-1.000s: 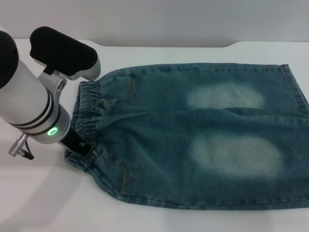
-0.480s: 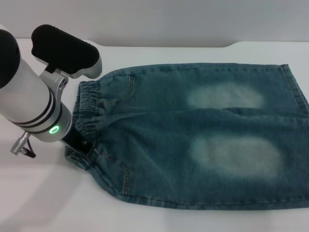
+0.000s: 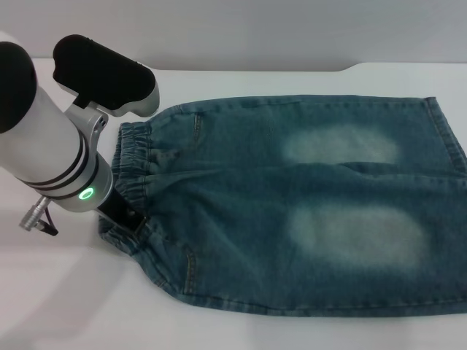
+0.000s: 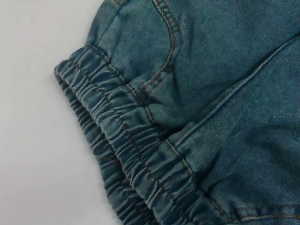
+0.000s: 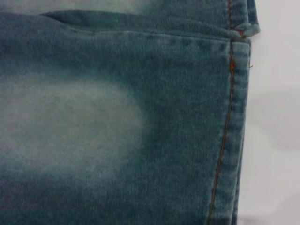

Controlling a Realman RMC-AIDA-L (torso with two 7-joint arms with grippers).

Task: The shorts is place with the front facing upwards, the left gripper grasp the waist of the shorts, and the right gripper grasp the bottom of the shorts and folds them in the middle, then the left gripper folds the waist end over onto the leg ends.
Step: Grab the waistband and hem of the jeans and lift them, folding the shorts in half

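Note:
The blue-green denim shorts (image 3: 306, 211) lie flat on the white table, front up, with two pale thigh patches. The gathered waist (image 3: 131, 164) points left and the straight leg hems (image 3: 449, 146) point right. My left gripper (image 3: 124, 215) is down at the near corner of the waist, mostly hidden under its white arm with the green ring. The left wrist view shows the puckered waist (image 4: 122, 140) and a stitched pocket close up. In the right wrist view, a leg hem (image 5: 232, 122) fills the picture from close above. The right gripper itself does not show in any view.
The white table (image 3: 73, 306) lies bare to the left of and in front of the shorts. Its far edge (image 3: 255, 67) runs behind the shorts against a grey wall.
My left arm has shifted slightly to the right, toward the shorts. The near waist corner has bunched up and moved a little with it.

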